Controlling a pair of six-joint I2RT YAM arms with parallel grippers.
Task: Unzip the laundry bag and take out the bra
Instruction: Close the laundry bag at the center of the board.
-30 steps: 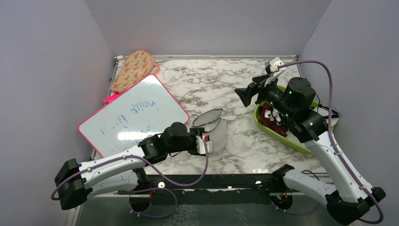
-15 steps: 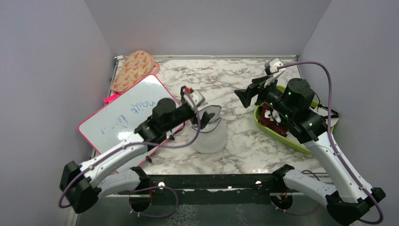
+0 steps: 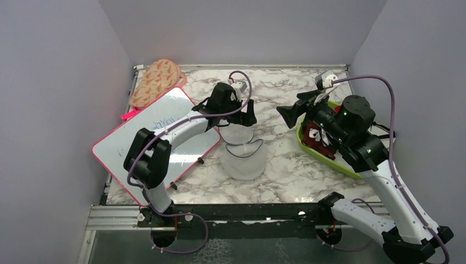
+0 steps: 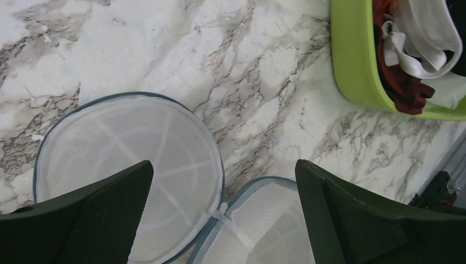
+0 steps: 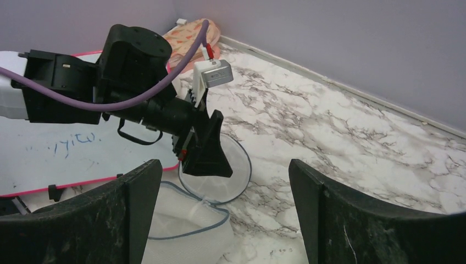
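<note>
Left jaws swung from near side of the laundry bag (image 3: 243,159) to above its lid (image 3: 237,133), now flipped flat behind it, and opened wide, empty; right jaws open, empty, right of bag just left of tray (image 4: 351,55); bag unzipped on desk (image 3: 286,165), bra not visible inside.

Robot lab cell: marble-print counter (image 3: 297,99) boxed by plain lavender panels (image 3: 242,27), left arm (image 3: 181,127) and right arm (image 3: 397,184) bolted to metal frame (image 3: 112,210) at near edge.

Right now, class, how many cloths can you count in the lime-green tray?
2: a dark red cloth low in the tray, and a white cloth partly over it. Others may be hidden.
</note>
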